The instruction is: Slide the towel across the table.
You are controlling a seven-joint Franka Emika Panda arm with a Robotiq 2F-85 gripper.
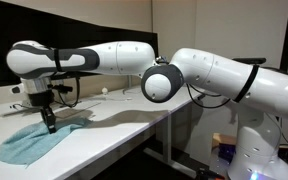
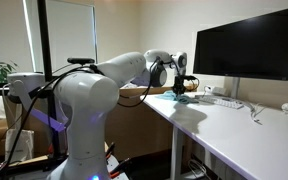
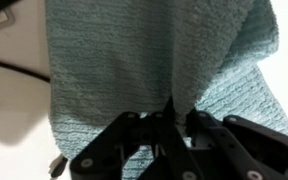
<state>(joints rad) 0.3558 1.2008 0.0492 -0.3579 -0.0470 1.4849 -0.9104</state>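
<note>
Reaches down with the gripper (image 1: 50, 127) onto the towel (image 1: 34, 142), at the end of the table (image 1: 134, 118) in an exterior view. Meets the cloth in its right-hand part, near the rear edge. Leaves most of the teal sheet spread flat on the white top, to the left of the fingers and in front of them, running out toward the table's corner.

Seen from the wrist: clenched fingers (image 3: 149, 128), tips drawn together on a crease of the towel (image 3: 154, 55), with a small fold of cloth nipped between them. Fills nearly the whole upper part of that view with teal weave, fanning away from the tips. Shows bare table along the left and right sides.

From the far end, in an exterior view: same gripper (image 2: 181, 88) upright over the towel (image 2: 187, 98), a small teal patch at the table's (image 2: 234, 125) distant end, touching the fingertips. Places a dark monitor (image 2: 249, 45) on the table nearer the camera, well apart from the cloth. Keeps the white arm (image 1: 214, 75) stretched level above the tabletop, wrist bent straight down.
</note>
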